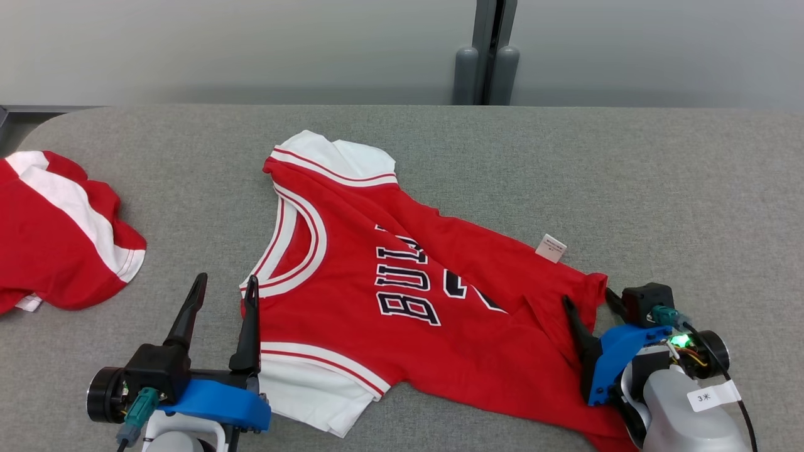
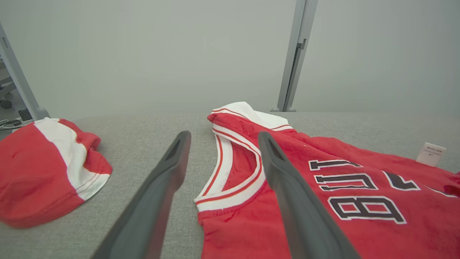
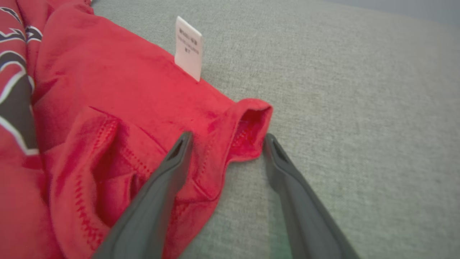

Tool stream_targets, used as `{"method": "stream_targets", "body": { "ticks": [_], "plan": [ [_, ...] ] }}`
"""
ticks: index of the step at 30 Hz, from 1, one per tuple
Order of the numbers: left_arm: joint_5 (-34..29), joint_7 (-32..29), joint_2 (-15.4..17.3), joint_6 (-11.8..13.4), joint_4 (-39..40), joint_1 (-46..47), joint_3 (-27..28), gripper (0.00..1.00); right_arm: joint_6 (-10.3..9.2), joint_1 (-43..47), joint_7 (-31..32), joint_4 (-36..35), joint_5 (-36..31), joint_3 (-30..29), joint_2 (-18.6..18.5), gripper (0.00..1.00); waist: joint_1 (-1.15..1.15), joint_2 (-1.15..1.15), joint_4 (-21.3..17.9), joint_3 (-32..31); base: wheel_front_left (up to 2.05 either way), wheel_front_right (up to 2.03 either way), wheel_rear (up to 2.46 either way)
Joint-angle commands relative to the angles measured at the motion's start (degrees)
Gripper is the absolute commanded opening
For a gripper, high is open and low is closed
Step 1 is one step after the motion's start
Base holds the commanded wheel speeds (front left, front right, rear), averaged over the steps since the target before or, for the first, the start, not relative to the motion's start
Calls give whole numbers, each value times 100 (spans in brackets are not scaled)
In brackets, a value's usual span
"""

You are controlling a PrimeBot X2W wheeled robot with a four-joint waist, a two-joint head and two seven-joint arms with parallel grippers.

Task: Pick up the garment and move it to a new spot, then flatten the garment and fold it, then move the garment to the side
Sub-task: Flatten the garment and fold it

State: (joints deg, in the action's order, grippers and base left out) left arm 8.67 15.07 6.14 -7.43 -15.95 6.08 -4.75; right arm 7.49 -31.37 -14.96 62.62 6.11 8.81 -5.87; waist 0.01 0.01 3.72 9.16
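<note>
Wide grey table [image 1: 565, 163] first: woven, felt-like cover, good grip for cloth. Across its middle, the red jersey [image 1: 389, 301], laid front up, collar toward the left, hem toward the right. Mostly spread but rumpled, with a diagonal ridge through the lettering and a bunched fold near the hem. Looks like the flattening step, judging by that. Soft knit, slightly fuzzy up close; white sleeves, black letters edged in white.

Off at the table's left edge, a second red-and-white garment [image 1: 56, 238], heaped, well apart, probably not part of this job.

Down to the left gripper [image 1: 227, 278] — released, fingers wide, straddling the jersey's edge beside the collar, one finger over bare table, the other over red cloth. Placed, presumably, to pinch the shoulder. Right gripper [image 1: 588, 296] likewise spread and holding nothing, tips either side of the curled hem corner [image 3: 251, 126]. Both ends lined up, probably for pulling the cloth taut.

Ribbed white collar band [image 1: 295, 238], red-striped, curved, lying flat. Smallest — a stiff white care label [image 1: 551, 247] sticking up at the side seam.
</note>
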Motion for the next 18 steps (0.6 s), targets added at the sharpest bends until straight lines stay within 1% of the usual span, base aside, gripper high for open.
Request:
{"method": "stream_targets", "body": {
  "ticks": [1, 3, 4, 5, 6, 9, 18],
  "plan": [
    [39, 14, 7, -9, 9, 89, -18, 100, 1, -124, -11, 140, -41, 8, 41, 100, -1, -1, 10, 7, 0, 0, 0],
    [33, 14, 4, -9, 0, 107, -23, 100, 2, -164, -4, 318, -40, 53, 93, 100, -1, -1, 16, 14, 0, 0, 0],
    [32, 14, 3, -8, -8, 119, -27, 100, 2, -195, 8, 389, -35, 82, 109, 83, -1, -1, 19, 16, 0, 0, 0],
    [41, 14, 1, -9, -16, 126, -32, 100, 2, -228, 12, 463, -27, 106, 126, 27, -1, -1, 23, 20, 0, 0, 0],
    [46, 14, -3, -9, -19, 127, -37, 100, 2, -264, 11, 509, -13, 125, 148, 0, -1, -1, 26, 25, 0, 0, 0],
    [58, 14, -6, -9, -19, 138, -45, 100, 1, -445, -1, 489, 31, 134, 119, 0, -1, -1, 39, 54, 0, 0, 0],
    [75, 14, 19, -8, 4, 244, -63, 100, 1, -1280, -19, 79, 46, -93, -423, 0, -1, -1, 89, 216, 0, 0, 0]
  ]
}}
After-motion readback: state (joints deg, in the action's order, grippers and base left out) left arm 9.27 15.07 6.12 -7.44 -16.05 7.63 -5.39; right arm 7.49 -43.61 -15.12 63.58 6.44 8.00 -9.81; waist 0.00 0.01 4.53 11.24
